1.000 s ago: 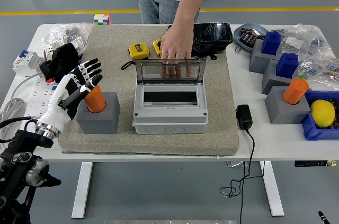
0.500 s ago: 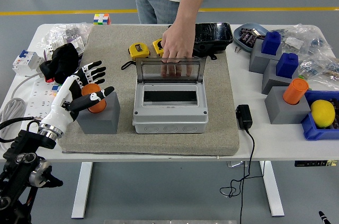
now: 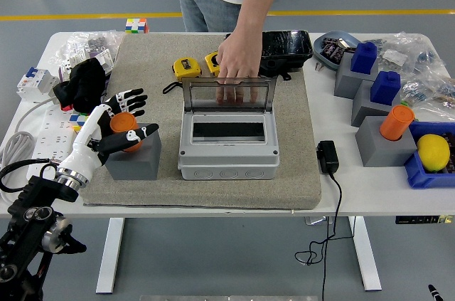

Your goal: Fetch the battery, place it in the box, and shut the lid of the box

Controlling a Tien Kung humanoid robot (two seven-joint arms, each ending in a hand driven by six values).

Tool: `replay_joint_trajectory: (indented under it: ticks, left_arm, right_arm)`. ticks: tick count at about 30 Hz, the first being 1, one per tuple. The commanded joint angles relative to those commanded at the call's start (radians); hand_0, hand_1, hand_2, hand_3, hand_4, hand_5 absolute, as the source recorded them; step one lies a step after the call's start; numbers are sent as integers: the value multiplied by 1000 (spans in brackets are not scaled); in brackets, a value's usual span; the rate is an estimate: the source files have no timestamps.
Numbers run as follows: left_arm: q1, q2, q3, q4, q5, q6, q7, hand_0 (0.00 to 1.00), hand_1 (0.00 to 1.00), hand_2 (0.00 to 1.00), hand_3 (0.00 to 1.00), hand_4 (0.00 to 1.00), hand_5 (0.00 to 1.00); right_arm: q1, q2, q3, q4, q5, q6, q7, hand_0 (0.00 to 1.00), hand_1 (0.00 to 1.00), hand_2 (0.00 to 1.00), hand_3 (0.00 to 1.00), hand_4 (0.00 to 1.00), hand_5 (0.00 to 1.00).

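Left hand (image 3: 117, 122) angled up from lower left, fingers spread around orange battery (image 3: 124, 131), thumb across front.

Yellow lemon (image 3: 433, 151) in blue bin (image 3: 426, 173), far right.

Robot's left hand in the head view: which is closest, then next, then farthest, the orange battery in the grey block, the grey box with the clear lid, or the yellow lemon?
From the left hand:
1. Orange battery in the grey block, between its fingers, left side.
2. Grey box with the clear lid, middle of the mat.
3. Yellow lemon, far right, in a blue bin.
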Motion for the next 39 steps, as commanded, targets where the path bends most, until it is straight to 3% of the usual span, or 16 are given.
replay_joint_trajectory:
  ticks: [1,2,31,39]
  left_arm:
    - [0,0,1,0,5,3,0,807,869,786,768,998,73]
    - [0,0,2,1,9,8,1,795,846,753,749,998,2]
    - [-12,-14,17,-5,31,47,-11,766,809,707,700,998,2]
    - [-6,-16,15,2,43,54,-12,716,799,704,697,998,2]
  right_arm:
    - [0,0,0,0,0,0,0,795,747,749,798,998,998]
    - [0,0,1,0,-1,0,-1,795,747,749,798,998,998]
    - [6,-1,2,0,4,0,-1,793,746,748,797,998,998]
    - [5,0,4,0,1,0,-1,792,746,748,796,998,998]
